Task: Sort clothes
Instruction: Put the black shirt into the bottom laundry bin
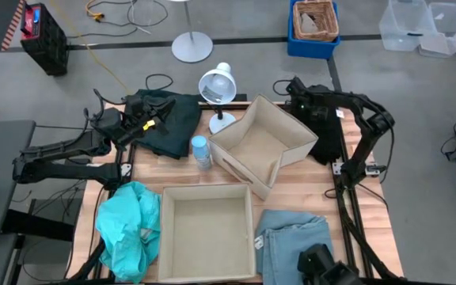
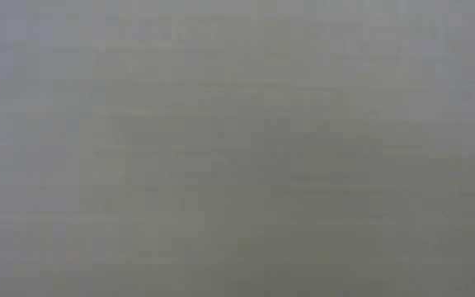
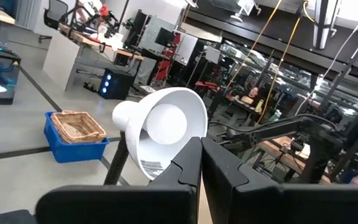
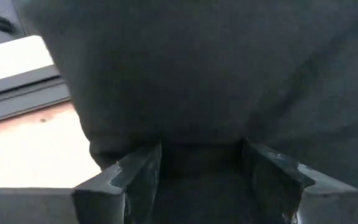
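Currently on the desk (image 1: 291,186): right gripper (image 4: 201,180), fingers spread, at the black garment (image 4: 229,74) far right; left gripper (image 3: 201,180), fingers pressed together, over the dark green garment (image 1: 169,127) far left; turquoise garment (image 1: 129,229) near left; pale blue garment (image 1: 291,241) near right.

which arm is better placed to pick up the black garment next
Right. The right claw is open, right at the black garment, its fabric between the fingers. The left claw, shut, is over the dark green garment.
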